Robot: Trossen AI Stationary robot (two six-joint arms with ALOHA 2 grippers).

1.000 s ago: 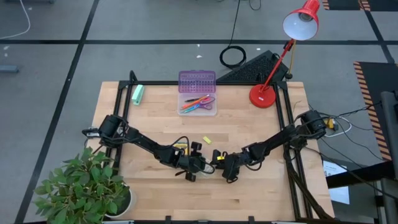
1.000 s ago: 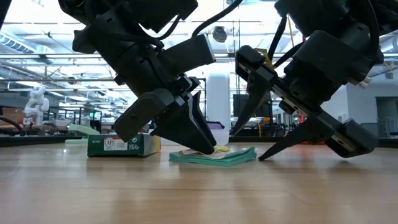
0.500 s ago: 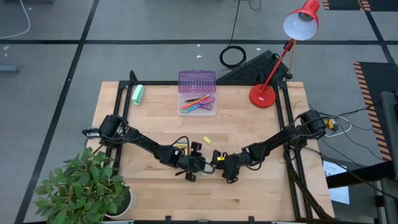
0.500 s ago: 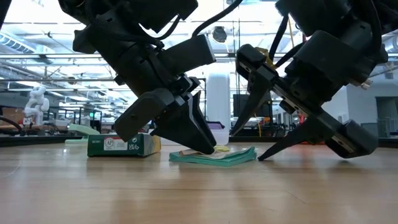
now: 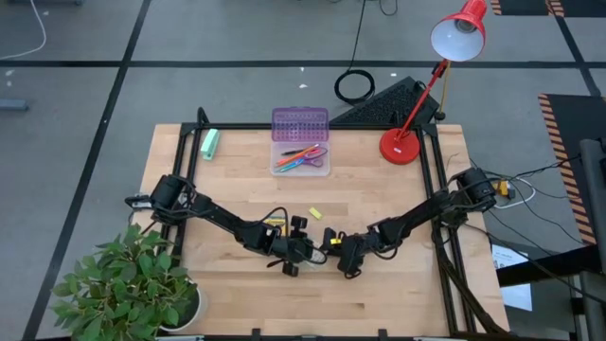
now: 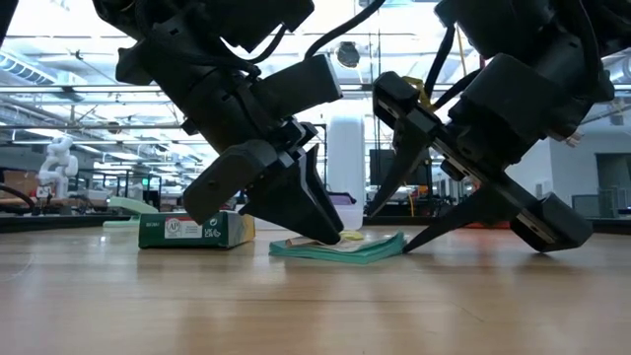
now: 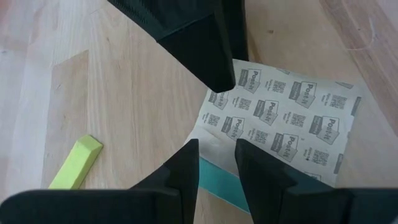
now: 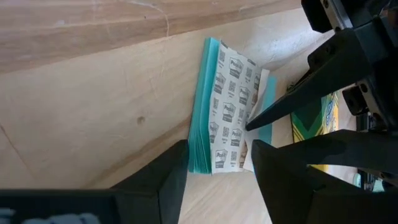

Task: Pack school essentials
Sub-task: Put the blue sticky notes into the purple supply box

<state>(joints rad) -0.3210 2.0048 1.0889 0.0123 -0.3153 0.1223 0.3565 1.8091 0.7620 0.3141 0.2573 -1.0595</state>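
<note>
Almost nothing has moved since a moment ago. Only the right gripper [image 6: 419, 222] has shifted a little sideways at the table, and the left gripper [image 6: 330, 232] sits where it was.

You are working on the sticky note pad [image 8: 227, 118], a thin teal stack with a printed backing sheet on top. It lies flat on the table [image 5: 379, 294] near the front middle, between your two grippers. The crayon box [image 6: 192, 229] rests just behind the left gripper, and a small yellow piece [image 7: 76, 163] lies near it. The clear box [image 5: 301, 156] with pens inside waits well apart, at the back of the table by the red lamp [image 5: 417, 85].

Your left gripper is partly closed, with its fingers pinching the pad's edge. Your right gripper is open, with its fingers [image 8: 161, 180] spread on each side of the pad's far end. The right one holds nothing yet.

The pad is light and thin, so it will slide if you push it. It is soft paper and bends easily, and the top sheet looks loose and may peel up or tear. Take hold across the whole stack at its thick edge, not just the top sheet. Pinch gently so all the pages lift together.
</note>
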